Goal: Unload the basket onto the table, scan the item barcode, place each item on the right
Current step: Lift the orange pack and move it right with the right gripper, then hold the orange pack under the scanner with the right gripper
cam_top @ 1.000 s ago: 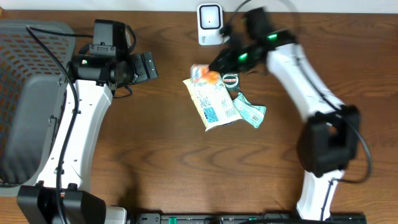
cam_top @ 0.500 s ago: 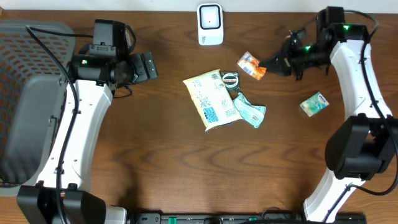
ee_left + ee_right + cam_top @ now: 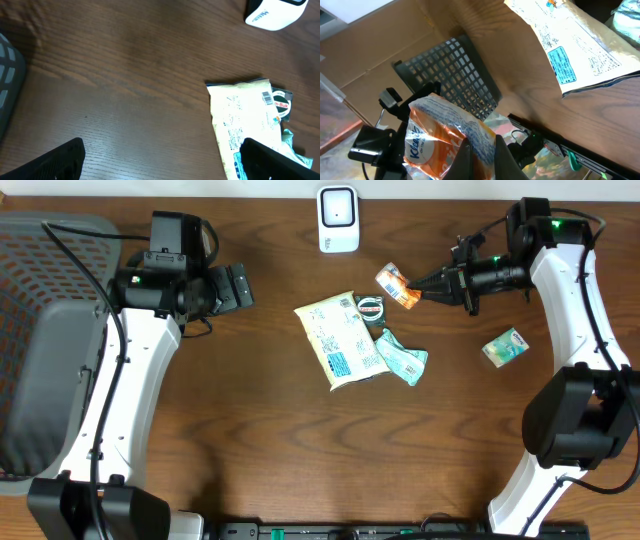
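Since one second ago the right arm (image 3: 570, 290) has swung from the pile in the middle of the desk (image 3: 250, 440) to the 3 o'clock side. It took the orange Kleenex tissue pack (image 3: 397, 283) with it. In the last half second the pack moved only a little toward the scanner.

At 9 o'clock stands a grey mesh basket (image 3: 40, 330). Beside it is the left arm (image 3: 150, 330), and the left jaws are wide open with nothing between them. In the left wrist view the dark fingertips (image 3: 55, 162) show at the two lower corners, far apart.

At 12 o'clock, at the far edge, is the white scanner (image 3: 338, 218). In the middle lies a pale yellow snack bag (image 3: 335, 340). A small square dark packet touches its upper right corner, and a green pouch (image 3: 402, 358) lies against its right side.

The tissue pack is between 4 and 5 o'clock of the scanner, apart from it and at 1 o'clock of the dark packet. The right jaws are closed tight on one end of the pack; the right wrist view shows it pinched there (image 3: 440, 135). A small green packet (image 3: 505, 346) lies alone at 4 o'clock of the pack.
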